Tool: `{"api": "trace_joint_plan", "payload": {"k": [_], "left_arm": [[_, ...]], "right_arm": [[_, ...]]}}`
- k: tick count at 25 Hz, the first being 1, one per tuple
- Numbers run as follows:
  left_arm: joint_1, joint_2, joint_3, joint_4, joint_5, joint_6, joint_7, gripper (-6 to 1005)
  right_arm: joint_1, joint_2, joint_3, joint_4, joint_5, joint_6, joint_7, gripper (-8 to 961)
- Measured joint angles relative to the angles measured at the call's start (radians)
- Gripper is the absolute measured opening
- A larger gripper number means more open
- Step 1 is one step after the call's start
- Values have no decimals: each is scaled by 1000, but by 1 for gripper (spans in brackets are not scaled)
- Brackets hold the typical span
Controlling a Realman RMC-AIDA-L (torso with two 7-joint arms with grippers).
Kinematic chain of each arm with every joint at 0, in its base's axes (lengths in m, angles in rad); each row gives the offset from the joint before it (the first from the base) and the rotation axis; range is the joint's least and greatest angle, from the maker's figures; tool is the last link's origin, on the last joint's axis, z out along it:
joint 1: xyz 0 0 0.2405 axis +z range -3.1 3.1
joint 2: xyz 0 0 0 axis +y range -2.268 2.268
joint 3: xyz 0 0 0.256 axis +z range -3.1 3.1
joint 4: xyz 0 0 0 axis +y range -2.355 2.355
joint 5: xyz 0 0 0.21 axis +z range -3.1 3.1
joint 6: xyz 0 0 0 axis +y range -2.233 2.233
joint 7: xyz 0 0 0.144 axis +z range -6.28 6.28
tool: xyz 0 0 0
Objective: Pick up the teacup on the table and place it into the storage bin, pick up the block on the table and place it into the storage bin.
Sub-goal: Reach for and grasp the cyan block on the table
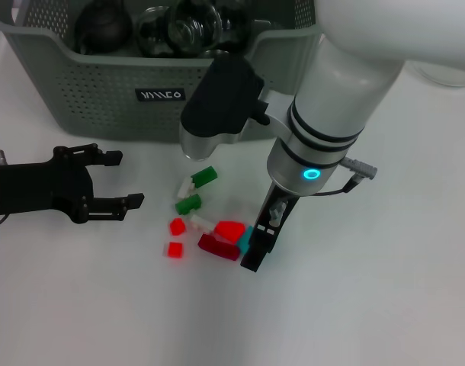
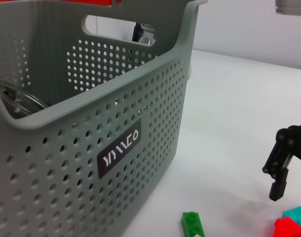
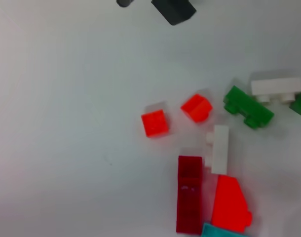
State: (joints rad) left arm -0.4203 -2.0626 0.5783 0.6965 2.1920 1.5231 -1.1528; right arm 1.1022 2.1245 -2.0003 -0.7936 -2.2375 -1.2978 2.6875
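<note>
Grey-green, the storage bin (image 1: 103, 91) fills the table's far side and already holds dark and glass teaware. Our right gripper (image 1: 259, 248) points down at the near edge of the block pile, touching the teal block (image 1: 245, 238) (its fingers are open). Our left gripper (image 1: 118, 181) hovers left, splayed and empty. The small red block (image 1: 174, 249) lies apart.

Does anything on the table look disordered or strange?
Only the small plastic building blocks: they lie scattered at mixed angles on the white table before the grey-green perforated storage bin. Nothing looks spilled or damaged.
</note>
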Motion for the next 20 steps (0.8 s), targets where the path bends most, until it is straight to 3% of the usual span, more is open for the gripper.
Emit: {"api": "trace_joint_plan", "payload": {"k": [15,20], "left_arm": [[0,1,0,0,0,0,1,847],[1,0,0,0,0,0,3,847]], "right_arm": [[-1,0,-59,0,13,33,40,874],[-2,0,-64,1,13,43,48,774]]}}
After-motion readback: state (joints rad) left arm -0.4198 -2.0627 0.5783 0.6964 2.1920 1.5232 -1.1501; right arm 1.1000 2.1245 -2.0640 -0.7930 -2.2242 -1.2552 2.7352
